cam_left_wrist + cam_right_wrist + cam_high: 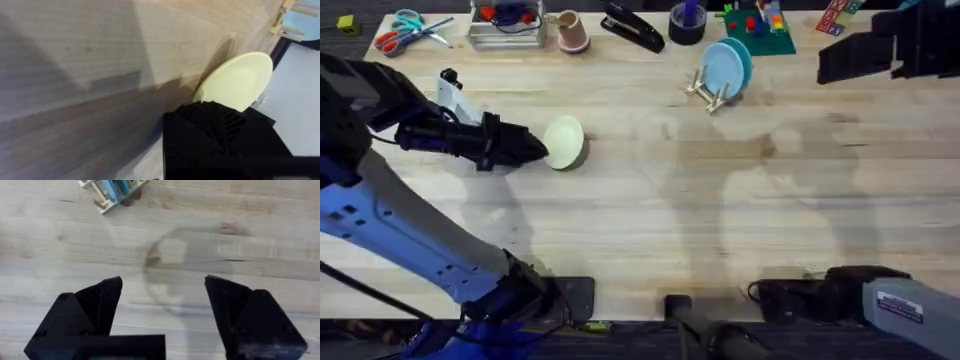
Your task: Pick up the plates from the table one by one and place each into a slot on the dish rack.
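Nearest, the right gripper (162,310) hung with its fingers spread wide, holding nothing, over the bare table (720,220). Farther out, the left gripper (538,147) was clamped on the pale yellow-green plate (565,142), plain and round. Beyond, the light blue plate (725,67) stood upright in the dish rack (710,92).

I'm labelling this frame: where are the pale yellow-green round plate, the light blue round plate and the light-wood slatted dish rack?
Pale yellow-green round plate (566,141), overhead view, its face.
Light blue round plate (725,65), overhead view, its face.
Light-wood slatted dish rack (706,93), overhead view, front slats.
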You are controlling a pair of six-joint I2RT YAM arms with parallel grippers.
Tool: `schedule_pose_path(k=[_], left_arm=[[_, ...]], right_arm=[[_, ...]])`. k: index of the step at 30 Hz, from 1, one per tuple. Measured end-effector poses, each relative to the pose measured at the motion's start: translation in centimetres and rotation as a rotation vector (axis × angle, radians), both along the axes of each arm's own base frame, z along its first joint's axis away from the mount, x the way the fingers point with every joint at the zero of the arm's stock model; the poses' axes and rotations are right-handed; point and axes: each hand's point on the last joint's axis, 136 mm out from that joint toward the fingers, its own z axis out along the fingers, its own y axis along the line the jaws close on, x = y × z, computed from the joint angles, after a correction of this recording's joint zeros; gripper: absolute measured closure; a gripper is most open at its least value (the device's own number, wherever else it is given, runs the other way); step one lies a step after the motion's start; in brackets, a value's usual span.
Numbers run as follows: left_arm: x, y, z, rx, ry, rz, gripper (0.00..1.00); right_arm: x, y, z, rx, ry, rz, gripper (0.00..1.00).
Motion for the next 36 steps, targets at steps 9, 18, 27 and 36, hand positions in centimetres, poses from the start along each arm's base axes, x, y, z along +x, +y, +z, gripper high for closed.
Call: schedule_pose_path(k=[9, 18, 27, 36], left_arm=[[0.0, 0.0, 0.0, -0.004, 0.004, 0.006, 0.961], [0.0, 0.0, 0.0, -0.003, 0.003, 0.006, 0.961], [0.0, 0.0, 0.0, -0.004, 0.004, 0.006, 0.961], [0.0, 0.0, 0.0, -0.003, 0.003, 0.006, 0.962]], right_arm=[[1.8, 2.9, 1.2, 0.073, -0.089, 0.093, 0.007], [3.9, 7.4, 2.1, 0.268, -0.136, 0.147, 0.007], [5.7, 14.3, 0.3, 0.49, -0.049, 0.293, 0.007], [6.7, 21.0, -4.0, 0.566, 0.086, 0.383, 0.007]])
